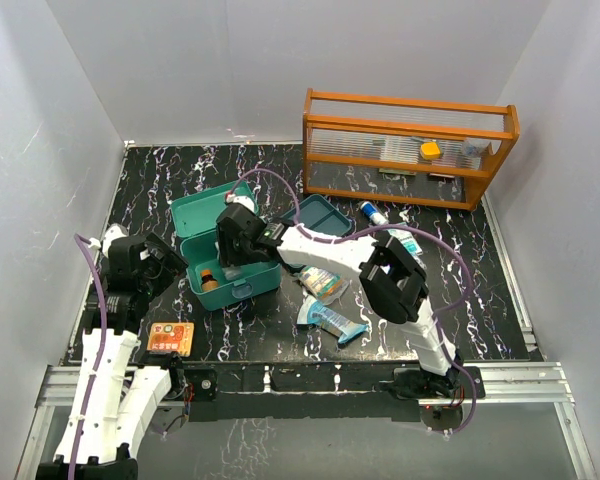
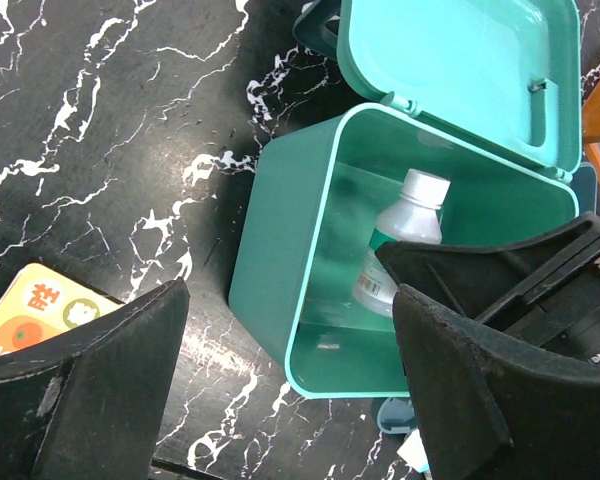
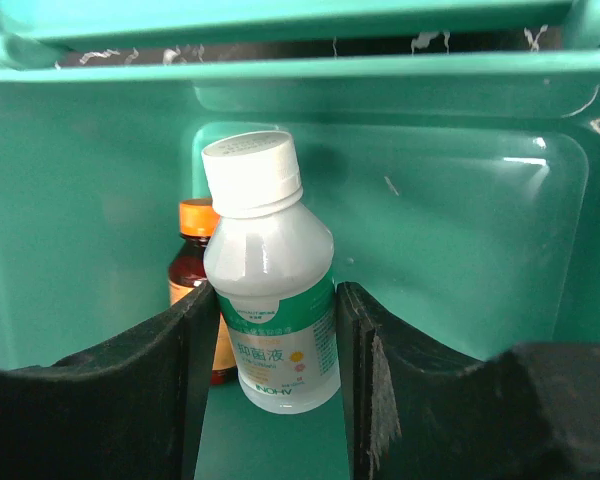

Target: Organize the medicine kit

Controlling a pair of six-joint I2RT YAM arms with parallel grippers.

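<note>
The teal medicine kit (image 1: 242,290) stands open at the table's centre-left, its lid (image 1: 208,212) tipped back. Its teal insert tray (image 1: 325,215) lies on the table to the right. My right gripper (image 1: 232,245) reaches down into the box; in the right wrist view it (image 3: 277,330) is shut on a white bottle (image 3: 270,300) with a green label, tilted above the box floor. A brown bottle with an orange cap (image 3: 192,260) stands behind it. My left gripper (image 2: 292,300) is open and empty, just left of the box (image 2: 280,250).
An orange wooden rack (image 1: 405,150) stands at the back right with small items on it. Packets (image 1: 325,285) and a blue pouch (image 1: 332,322) lie right of the box. A small blue-capped tube (image 1: 373,212) lies near the rack. An orange card (image 1: 170,338) lies front left.
</note>
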